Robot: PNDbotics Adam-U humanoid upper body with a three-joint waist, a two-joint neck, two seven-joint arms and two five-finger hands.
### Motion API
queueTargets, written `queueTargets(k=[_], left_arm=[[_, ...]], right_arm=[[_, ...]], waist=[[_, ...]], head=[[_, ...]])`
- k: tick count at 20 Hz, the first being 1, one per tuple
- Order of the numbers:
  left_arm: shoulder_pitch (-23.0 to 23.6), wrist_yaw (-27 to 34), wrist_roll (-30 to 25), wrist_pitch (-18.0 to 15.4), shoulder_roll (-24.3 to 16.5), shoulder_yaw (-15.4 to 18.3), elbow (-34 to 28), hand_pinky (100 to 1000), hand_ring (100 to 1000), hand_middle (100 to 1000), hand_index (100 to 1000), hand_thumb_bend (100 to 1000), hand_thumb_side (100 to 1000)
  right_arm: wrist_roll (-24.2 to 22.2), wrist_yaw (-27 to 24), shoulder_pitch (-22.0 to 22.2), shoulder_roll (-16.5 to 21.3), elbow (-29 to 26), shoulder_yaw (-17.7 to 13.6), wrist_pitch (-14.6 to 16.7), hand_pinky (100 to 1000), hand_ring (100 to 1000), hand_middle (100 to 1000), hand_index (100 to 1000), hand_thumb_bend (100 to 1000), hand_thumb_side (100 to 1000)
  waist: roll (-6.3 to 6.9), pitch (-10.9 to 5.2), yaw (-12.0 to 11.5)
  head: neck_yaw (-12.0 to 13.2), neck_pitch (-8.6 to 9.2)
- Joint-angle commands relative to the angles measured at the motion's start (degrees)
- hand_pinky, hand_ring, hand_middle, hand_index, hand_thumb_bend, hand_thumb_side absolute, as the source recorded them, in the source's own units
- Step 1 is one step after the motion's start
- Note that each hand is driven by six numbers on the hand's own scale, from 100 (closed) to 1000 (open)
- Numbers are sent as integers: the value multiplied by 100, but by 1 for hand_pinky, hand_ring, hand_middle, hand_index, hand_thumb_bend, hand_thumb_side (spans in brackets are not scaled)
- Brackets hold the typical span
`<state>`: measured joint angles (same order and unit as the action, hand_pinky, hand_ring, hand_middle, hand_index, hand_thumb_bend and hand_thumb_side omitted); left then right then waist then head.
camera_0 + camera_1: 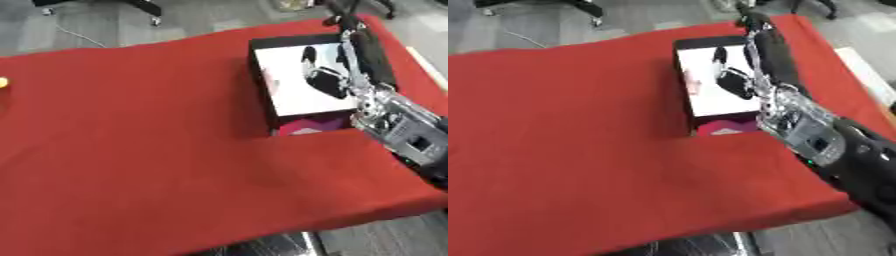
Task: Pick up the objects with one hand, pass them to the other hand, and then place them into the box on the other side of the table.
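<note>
My right hand (331, 80) over box (262, 75), fingers curled round dark object (308, 56); release off-centre could catch near wall just beneath wrist; left hand unseen.

Left eye: head camera, looks down on red table (157, 150), askew; far edge at top.
Right eye: same height and direction, set slightly rightward.
Shared: table, box (710, 80), right arm (833, 150).
Left only: yellow thing (3, 82) at left border.
</note>
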<state>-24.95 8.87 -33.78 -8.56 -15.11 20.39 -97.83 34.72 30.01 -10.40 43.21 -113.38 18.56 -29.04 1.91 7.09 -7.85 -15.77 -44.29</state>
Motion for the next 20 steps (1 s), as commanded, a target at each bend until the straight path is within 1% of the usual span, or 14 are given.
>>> queueTargets(k=[1, 2, 3, 4, 5, 6, 7, 9, 11, 13, 15, 19, 20], left_arm=[[-170, -647, 238, -283, -430, 152, 348, 669, 580, 531, 644, 100, 407], [-224, -905, 319, -394, -550, 169, 538, 670, 582, 533, 648, 100, 396], [-291, -1189, 401, -520, -696, 169, 759, 679, 592, 545, 663, 100, 362], [-367, -1491, 486, -670, -838, 157, 997, 682, 595, 548, 667, 100, 353], [-469, -1876, 573, -849, -1021, 124, 1294, 703, 617, 573, 696, 100, 307], [-584, -2297, 685, -1056, -1180, 86, 1617, 706, 620, 575, 699, 100, 303], [-707, -2734, 818, -1265, -1332, 40, 1949, 727, 648, 602, 730, 100, 272], [-970, -3652, 1092, -1587, -1601, -71, 2596, 758, 693, 648, 775, 100, 249], [-1234, -4616, 1343, -1771, -1829, -195, 3212, 781, 717, 684, 808, 100, 244], [-1462, -5479, 1576, -1801, -1992, -299, 3793, 801, 742, 719, 835, 100, 249], [-1665, -6226, 1769, -1712, -2107, -378, 4379, 813, 754, 742, 853, 100, 257], [-1962, -7365, 2207, -1319, -2219, -434, 5369, 819, 756, 752, 858, 100, 276], [-2013, -7615, 2352, -1203, -2231, -449, 5594, 819, 756, 754, 859, 117, 282]], right_arm=[[1207, 942, -199, -391, -121, 333, -812, 518, 910, 774, 1000, 100, 112], [1039, 1219, -270, -548, -121, 450, -584, 521, 906, 775, 1000, 100, 106], [853, 1478, -341, -696, -121, 567, -380, 531, 895, 777, 998, 100, 100], [661, 1704, -400, -834, -121, 669, -219, 538, 885, 778, 997, 100, 100], [439, 1945, -475, -963, -121, 800, -45, 549, 871, 783, 988, 100, 100], [201, 2208, -534, -1087, -121, 907, 119, 550, 869, 783, 987, 100, 100], [-28, 2443, -573, -1213, -121, 1000, 247, 550, 871, 783, 987, 100, 100], [-336, 2739, -603, -1446, -121, 1187, 382, 544, 882, 782, 991, 100, 100], [-490, 2869, -601, -1628, -121, 1367, 421, 538, 891, 780, 994, 100, 100], [-535, 2937, -597, -1748, -121, 1489, 426, 538, 888, 780, 994, 100, 100], [-614, 3061, -613, -1816, -121, 1559, 436, 545, 874, 781, 989, 100, 100], [-714, 3248, -721, -1967, -121, 1618, 477, 545, 868, 778, 989, 100, 100], [-727, 3264, -756, -1995, -121, 1635, 499, 545, 867, 777, 988, 100, 100]], waist=[[23, -127, 35], [41, -140, 63], [61, -155, 88], [75, -170, 115], [93, -192, 139], [106, -209, 168], [120, -228, 191], [143, -259, 237], [159, -284, 285], [169, -303, 329], [177, -317, 373], [195, -328, 462], [199, -326, 481]], head=[[417, 17], [541, 17], [664, 17], [778, 17], [887, 17], [974, 17], [1038, 17], [1136, 17], [1239, 17], [1343, 17], [1435, 17], [1600, 69], [1621, 88]])
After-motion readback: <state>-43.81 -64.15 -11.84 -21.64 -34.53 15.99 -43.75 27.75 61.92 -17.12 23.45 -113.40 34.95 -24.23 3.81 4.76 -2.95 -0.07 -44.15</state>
